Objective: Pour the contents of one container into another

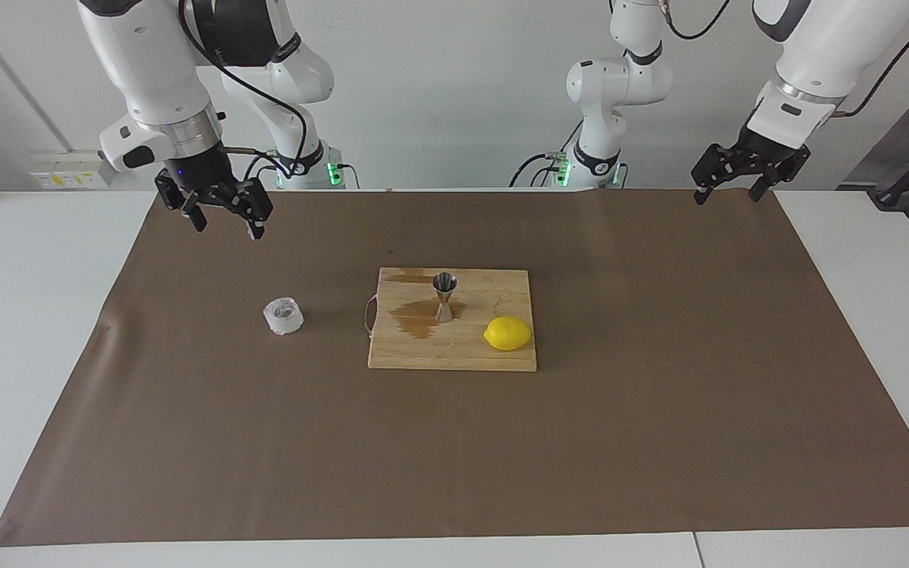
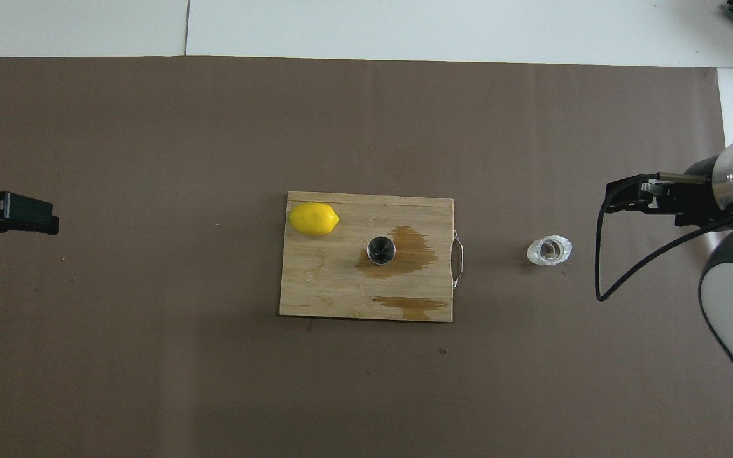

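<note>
A crinkled translucent-white cup point(image 1: 283, 315) point(image 2: 549, 250) is seen standing upright on the brown paper cover point(image 1: 660, 442) point(image 2: 150, 127), toward the right arm's end of the table, apart from the wooden cutting board point(image 1: 494, 355) point(image 2: 322, 286). The right gripper point(image 1: 224, 213) point(image 2: 627, 194) is held in the air above the cover, higher than the cup, well apart from it and touching nothing; its fingers are spread open and nothing is held between them. A steel hourglass jigger point(image 1: 444, 297) point(image 2: 381, 249) is stood upright on the board, in a brown wet patch point(image 1: 417, 317) point(image 2: 412, 254), and a second wet streak point(image 1: 409, 276) point(image 2: 412, 303) is seen along the board's edge nearer the robots. A yellow lemon point(image 1: 507, 334) point(image 2: 313, 218) lies on the board, farther from the robots than the jigger and toward the left arm's end. The left gripper point(image 1: 729, 188) point(image 2: 7, 216) is kept raised over the cover's left-arm end, waiting, with fingers parted and nothing grasped, well apart from the board and everything on it.
</note>
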### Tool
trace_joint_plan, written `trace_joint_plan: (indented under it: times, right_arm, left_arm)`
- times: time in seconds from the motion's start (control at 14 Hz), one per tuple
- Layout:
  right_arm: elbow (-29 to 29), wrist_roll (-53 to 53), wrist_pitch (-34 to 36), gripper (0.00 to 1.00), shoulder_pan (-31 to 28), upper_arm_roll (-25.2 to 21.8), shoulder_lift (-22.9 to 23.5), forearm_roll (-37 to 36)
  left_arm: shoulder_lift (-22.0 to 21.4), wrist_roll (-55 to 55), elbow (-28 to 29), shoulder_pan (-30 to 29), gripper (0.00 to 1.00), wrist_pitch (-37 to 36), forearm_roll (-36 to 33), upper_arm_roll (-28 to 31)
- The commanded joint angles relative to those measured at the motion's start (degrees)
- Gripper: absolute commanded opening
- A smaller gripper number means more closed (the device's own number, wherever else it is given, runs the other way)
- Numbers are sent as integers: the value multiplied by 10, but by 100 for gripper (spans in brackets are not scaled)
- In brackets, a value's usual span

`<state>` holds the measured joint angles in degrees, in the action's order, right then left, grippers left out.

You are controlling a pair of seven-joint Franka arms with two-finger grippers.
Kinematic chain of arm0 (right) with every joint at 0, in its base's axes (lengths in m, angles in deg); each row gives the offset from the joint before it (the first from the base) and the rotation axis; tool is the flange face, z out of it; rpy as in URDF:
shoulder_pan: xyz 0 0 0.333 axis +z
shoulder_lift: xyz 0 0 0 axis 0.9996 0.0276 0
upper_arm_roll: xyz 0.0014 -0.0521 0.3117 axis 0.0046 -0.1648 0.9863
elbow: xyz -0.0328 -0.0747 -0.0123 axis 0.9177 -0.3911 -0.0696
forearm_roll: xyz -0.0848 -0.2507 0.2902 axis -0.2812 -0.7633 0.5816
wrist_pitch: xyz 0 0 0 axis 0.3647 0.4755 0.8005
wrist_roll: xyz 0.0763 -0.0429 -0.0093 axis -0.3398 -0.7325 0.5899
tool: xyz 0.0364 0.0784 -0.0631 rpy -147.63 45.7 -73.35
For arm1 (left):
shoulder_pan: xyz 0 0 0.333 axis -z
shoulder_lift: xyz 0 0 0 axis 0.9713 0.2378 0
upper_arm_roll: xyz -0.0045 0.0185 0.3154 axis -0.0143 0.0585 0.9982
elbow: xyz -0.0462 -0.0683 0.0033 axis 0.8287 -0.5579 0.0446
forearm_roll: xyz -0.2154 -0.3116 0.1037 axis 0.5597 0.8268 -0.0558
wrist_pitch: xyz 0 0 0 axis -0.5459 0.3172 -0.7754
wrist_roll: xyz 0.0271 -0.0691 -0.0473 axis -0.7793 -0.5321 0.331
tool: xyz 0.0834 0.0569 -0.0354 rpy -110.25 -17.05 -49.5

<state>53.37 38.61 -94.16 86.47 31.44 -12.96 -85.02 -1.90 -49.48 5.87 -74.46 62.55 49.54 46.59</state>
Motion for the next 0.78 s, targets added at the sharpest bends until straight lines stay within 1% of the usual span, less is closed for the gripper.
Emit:
trace_joint_plan:
  times: [0.0,0.5,0.71]
  right_arm:
    - [-7,-11,19,100,-6,6,0,-10]
    - [-15,-7,31,100,-8,5,0,-10]
    - [-14,-5,42,100,-6,-1,-11,-10]
  left_arm:
    - [-9,1,6,-5,100,-7,5,-1]
    - [-9,0,6,-5,100,-7,5,-1]
    - [-9,1,6,-5,100,-7,5,-1]
